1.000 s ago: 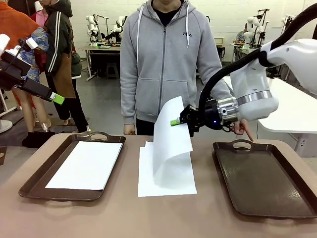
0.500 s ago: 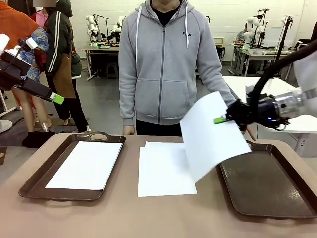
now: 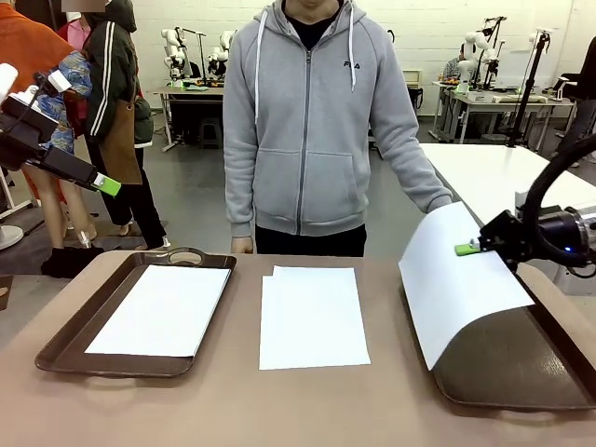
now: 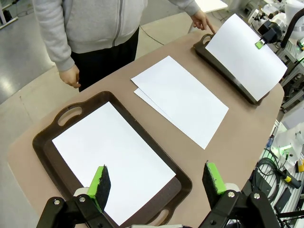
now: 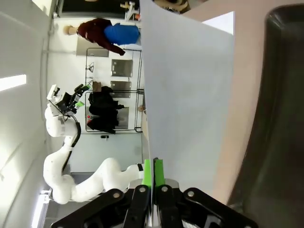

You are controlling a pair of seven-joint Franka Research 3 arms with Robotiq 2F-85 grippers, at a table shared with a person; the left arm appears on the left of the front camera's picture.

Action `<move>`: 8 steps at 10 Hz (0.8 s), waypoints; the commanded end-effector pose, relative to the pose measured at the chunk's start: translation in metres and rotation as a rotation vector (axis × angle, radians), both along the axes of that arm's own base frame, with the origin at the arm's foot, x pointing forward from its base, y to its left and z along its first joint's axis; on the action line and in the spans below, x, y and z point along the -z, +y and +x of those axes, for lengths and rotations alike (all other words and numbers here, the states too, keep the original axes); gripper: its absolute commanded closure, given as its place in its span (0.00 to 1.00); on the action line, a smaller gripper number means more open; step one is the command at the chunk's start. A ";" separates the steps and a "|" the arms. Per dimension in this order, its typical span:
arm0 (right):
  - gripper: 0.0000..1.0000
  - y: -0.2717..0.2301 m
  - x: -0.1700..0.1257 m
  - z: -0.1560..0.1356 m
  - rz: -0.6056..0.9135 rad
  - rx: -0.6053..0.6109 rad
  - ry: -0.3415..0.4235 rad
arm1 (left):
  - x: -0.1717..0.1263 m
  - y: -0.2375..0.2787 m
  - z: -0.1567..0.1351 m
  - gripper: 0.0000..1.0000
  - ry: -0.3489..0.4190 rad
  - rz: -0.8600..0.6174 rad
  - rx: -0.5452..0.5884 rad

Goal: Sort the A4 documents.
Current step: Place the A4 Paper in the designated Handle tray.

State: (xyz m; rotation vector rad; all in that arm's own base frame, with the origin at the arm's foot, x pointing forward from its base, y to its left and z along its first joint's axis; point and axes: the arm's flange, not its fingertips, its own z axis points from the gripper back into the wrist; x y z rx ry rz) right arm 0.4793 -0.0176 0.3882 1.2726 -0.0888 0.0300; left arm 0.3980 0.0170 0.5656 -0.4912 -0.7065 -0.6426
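One A4 document (image 3: 461, 284) is pinched by one edge in the fully closed right pincer (image 3: 463, 249) and is draped in a curve over the left part of the dark brown right tray (image 3: 540, 368); its lower edge appears to touch the tray, though that contact cannot be made out for certain. The left pincer (image 4: 156, 180) is held wide open with nothing in it, high above the left tray (image 4: 42, 147), in which a single white sheet (image 4: 111, 156) is laid flat. Between the trays, two overlapping sheets (image 3: 312, 317) are seen lying on the brown surface (image 3: 279, 400). A person's hand (image 4: 202, 20) is rested by the right tray's far handle
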 end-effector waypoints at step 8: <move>0.99 -0.047 0.068 0.022 -0.094 -0.046 0.012 | 0.000 -0.001 0.000 0.00 0.000 0.005 0.001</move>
